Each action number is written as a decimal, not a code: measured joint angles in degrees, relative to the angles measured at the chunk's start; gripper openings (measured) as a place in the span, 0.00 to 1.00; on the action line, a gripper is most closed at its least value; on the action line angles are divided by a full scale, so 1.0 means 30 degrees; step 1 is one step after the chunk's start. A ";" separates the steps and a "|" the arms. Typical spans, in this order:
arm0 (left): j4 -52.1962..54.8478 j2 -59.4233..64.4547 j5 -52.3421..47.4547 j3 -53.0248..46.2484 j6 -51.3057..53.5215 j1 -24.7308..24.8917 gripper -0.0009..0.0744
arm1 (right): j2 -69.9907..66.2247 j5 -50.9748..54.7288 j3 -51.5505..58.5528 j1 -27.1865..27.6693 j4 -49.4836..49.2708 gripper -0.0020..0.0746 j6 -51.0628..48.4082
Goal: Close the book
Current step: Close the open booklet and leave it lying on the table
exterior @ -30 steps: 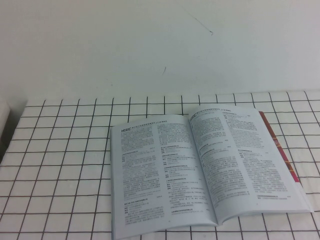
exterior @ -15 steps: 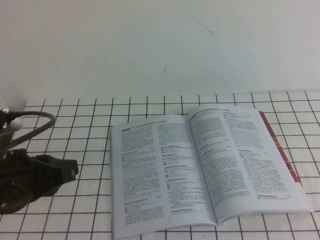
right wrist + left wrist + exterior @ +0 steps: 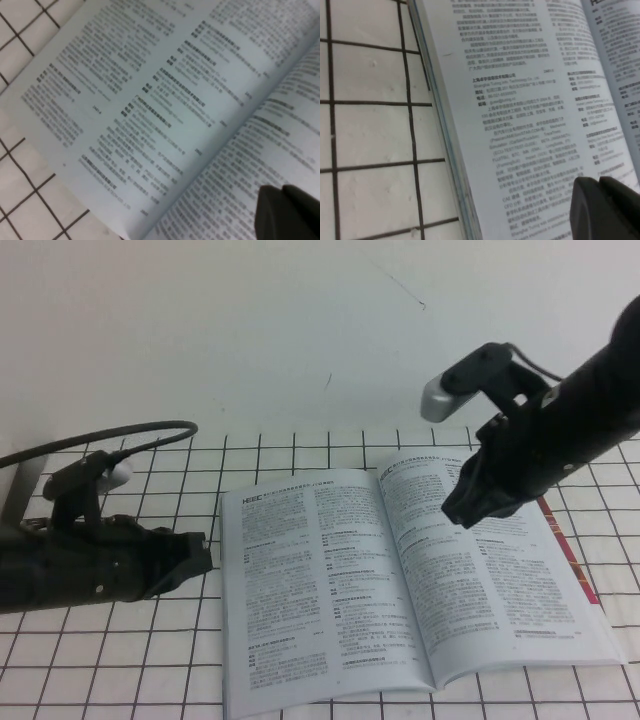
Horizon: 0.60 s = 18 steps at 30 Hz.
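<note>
Left gripper (image 3: 203, 558) sits low over the table, just beside the book's left page edge, tip aimed at it. Right gripper (image 3: 458, 512) hangs over the right-hand page near its far end. As far as I can tell, neither is touching paper.

Gridded table (image 3: 130, 660): only the book is on it.

Book (image 3: 330, 580): lies open and flat, centre-right on the table, text side up and turned slightly off the grid lines. Nothing has been folded over yet, so the close hasn't started.

Why the low side-on approach on the left: that page edge (image 3: 437, 125) lies flat on the cloth, so my read is that the gripper needs to get under it and swing that half over the gutter (image 3: 405, 580).

Why the right is above: probably to pin the right half so the book doesn't slide during the flip.

Red cover strip (image 3: 565, 540): peeks out along the right edge, so the cover on that side lies underneath.

Fingertips: the left pair (image 3: 605, 210) and the right pair (image 3: 287, 215) each show as one dark block with a seam, so they look pressed together and are holding nothing. A closed tip makes a thin wedge, which suits sliding under.

Risk: the gripper catches only the top sheets and not the whole half.
</note>
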State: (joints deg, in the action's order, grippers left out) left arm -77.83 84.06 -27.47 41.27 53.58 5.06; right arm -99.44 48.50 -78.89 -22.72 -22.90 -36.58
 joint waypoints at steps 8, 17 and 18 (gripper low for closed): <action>-0.1860 0.3962 0.0732 0.1360 0.2370 0.1367 0.01 | -0.4069 0.0541 -0.1367 -0.0029 -0.0153 0.02 -0.0186; -0.2057 0.6283 0.3219 0.1631 0.3608 0.2426 0.01 | -0.5197 0.0301 -0.1528 -0.0029 0.0417 0.02 0.0062; -0.2057 0.6279 0.3304 0.1666 0.3694 0.2426 0.01 | -0.5386 0.0284 -0.1528 -0.0029 0.0724 0.02 0.0255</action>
State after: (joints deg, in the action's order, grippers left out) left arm -84.00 102.89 -17.56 46.27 64.67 12.33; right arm -115.60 49.36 -83.47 -22.81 -20.73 -35.82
